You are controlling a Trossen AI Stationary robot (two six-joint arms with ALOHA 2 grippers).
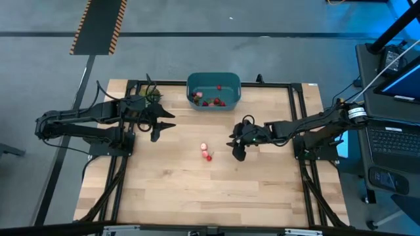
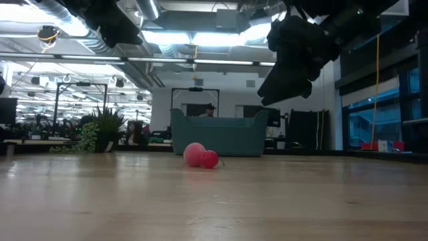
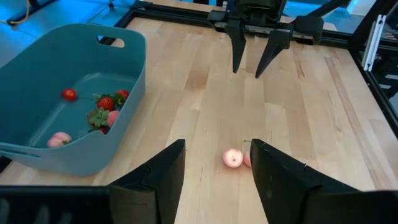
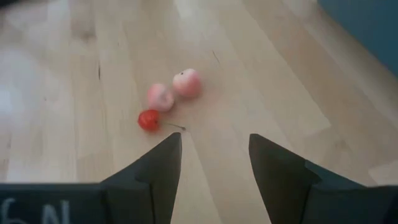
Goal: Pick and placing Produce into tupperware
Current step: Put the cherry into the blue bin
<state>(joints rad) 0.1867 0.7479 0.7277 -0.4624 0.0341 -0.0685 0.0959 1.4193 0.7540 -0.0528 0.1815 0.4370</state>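
Three small pieces of produce sit loose on the pale wooden table (image 1: 216, 190), just about dead centre: two pinkish round pieces (image 4: 186, 83) touching each other and one tiny red piece with a thin stem (image 4: 148, 120) right beside them. In the high view the cluster (image 1: 206, 151) lies at nine o'clock from the right gripper (image 1: 237, 152), near but clearly apart. That right gripper hangs above the table with its two dark fingers (image 4: 155, 171) partly open and nothing between them; its wrist view shows the three pieces just ahead of the gap.

The left gripper (image 1: 159, 127) hovers over at the table's left side, fingers likewise parted and empty, with the cluster at about four o'clock from it and farther off. Its wrist view lines the pink pieces (image 3: 233, 158) up between its fingertips.

The teal-blue rectangular plastic tub (image 1: 213, 79) stands at the table's far edge, twelve o'clock from the loose cluster and well apart. Inside it lie several red strawberry-like pieces (image 3: 106, 102), some green-topped, plus pinkish ones (image 3: 60, 139). A green leafy bunch (image 1: 152, 95) sits at nine o'clock from the tub.
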